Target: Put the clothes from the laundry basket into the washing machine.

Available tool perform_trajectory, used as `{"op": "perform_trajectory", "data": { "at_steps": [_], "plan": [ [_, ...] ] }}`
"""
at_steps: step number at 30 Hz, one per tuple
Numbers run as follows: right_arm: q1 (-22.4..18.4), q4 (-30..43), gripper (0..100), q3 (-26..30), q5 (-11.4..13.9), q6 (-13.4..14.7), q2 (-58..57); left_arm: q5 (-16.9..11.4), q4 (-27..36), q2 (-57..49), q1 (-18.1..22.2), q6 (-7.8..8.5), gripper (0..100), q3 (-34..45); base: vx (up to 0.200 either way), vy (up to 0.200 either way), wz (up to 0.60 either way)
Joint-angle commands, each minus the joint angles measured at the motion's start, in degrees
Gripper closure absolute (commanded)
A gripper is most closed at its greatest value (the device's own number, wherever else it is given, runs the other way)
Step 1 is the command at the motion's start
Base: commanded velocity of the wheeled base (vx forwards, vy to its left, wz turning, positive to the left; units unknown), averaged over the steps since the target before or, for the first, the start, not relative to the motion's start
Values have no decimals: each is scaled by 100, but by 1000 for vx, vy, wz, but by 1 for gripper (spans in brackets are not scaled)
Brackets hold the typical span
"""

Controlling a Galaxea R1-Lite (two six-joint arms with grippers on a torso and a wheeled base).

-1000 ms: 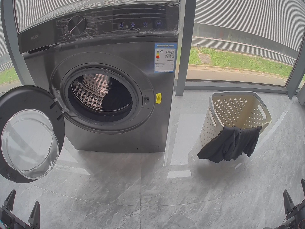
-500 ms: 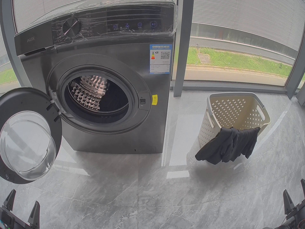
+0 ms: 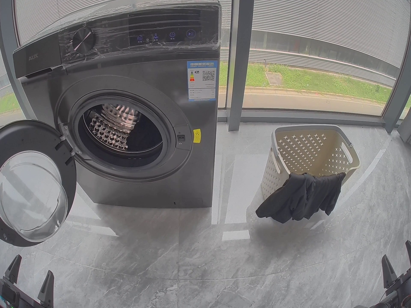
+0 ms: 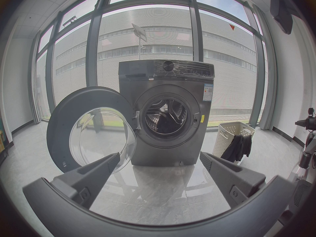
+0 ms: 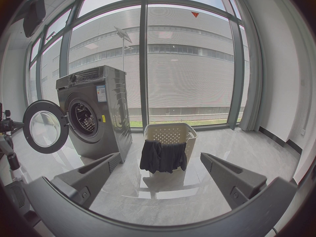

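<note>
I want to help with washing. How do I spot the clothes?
Find the big grey washing machine with its round door open. Right of it stands a cream laundry basket. The clothes hang over its near rim: dark and floppy, unlike everything else.

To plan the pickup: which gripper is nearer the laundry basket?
The right gripper: the laundry basket stands to the robot's right, whereas the left gripper sits by the washer's open door.
</note>
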Motion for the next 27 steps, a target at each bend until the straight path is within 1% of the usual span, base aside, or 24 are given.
{"op": "perform_trajectory", "data": {
  "at_steps": [1,12,21,27],
  "plan": [
    [4,-2,0,101,0,0,-44,8,-1,-88,0,-8,0,101,0,0,0],
    [13,-2,0,101,0,0,-44,8,-10,-88,9,-8,0,101,0,0,0],
    [4,-2,0,101,0,0,-35,17,-1,-88,0,-35,0,101,0,-200,0],
    [4,-2,0,101,0,0,-35,26,-1,-88,0,-43,0,101,0,0,0]
  ]
}}
